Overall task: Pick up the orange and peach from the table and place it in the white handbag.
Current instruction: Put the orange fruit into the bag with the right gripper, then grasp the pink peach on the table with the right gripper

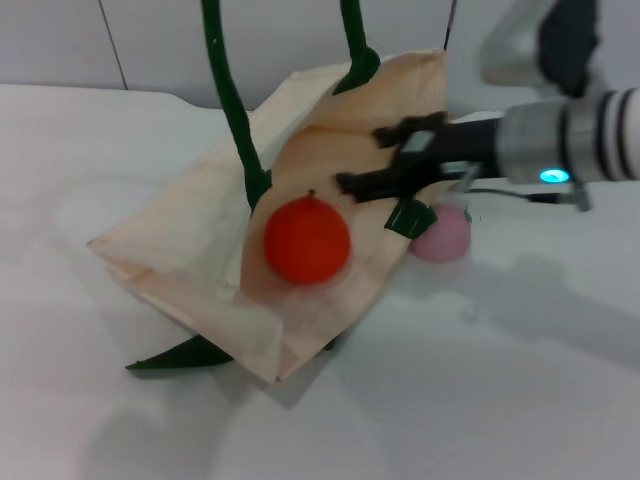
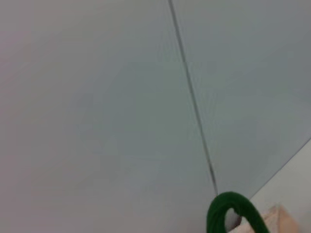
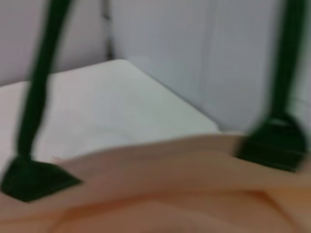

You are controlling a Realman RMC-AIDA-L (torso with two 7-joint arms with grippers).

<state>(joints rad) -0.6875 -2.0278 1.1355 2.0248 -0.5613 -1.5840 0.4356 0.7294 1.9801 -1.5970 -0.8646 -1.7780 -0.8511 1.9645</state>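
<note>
The white handbag [image 1: 190, 250] lies on the table with its mouth held open; its green handles [image 1: 232, 100] run up out of the head view. The orange [image 1: 307, 240] rests inside the open mouth, on the lower cloth panel. The peach [image 1: 443, 234] sits on the table just right of the bag, partly behind a green tab [image 1: 408, 218]. My right gripper [image 1: 377, 158] is open and empty at the bag's mouth, above and right of the orange. The right wrist view shows the bag's cloth [image 3: 170, 194] and its handles. My left gripper is out of view; a green strap [image 2: 233, 213] shows in the left wrist view.
The white table [image 1: 520, 380] stretches in front and to the right of the bag. A pale wall [image 1: 150, 40] stands behind it. A loose green handle [image 1: 180, 358] lies flat under the bag's near corner.
</note>
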